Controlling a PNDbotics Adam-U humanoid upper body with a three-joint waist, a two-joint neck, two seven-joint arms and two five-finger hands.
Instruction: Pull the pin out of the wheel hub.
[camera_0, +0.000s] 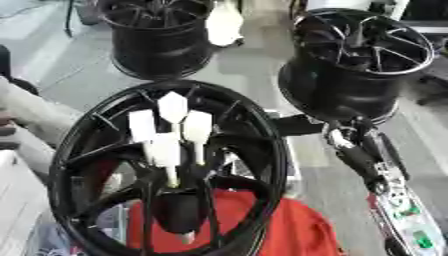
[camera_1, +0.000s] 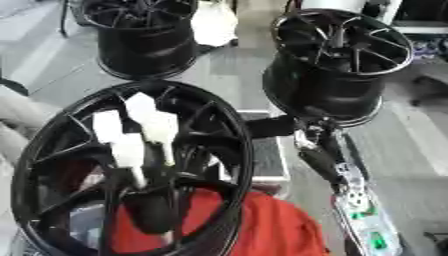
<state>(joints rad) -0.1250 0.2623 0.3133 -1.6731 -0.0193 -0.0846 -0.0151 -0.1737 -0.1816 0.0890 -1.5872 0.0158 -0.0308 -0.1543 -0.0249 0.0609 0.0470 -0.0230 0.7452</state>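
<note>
**Pins at the hub's centre, right hand out beyond the rim**

The pins (camera_0: 197, 127), 4 white-headed pieces, sit bunched at the centre of the big black wheel hub (camera_0: 188, 84). Their long axes run up out of the hub's middle towards its upper rim. The right hand (camera_0: 296, 125) is beyond the hub's right rim, so the pins lie inward and to its left. I cannot tell how its fingers are set. No left hand shows, so the right looks the nearer to reach in.

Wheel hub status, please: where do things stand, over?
Right robot hand right of wheel hub, beyond its rim, grip unclear. Left robot hand out of view. White pins in hub centre. Nothing seen blocking them.
</note>
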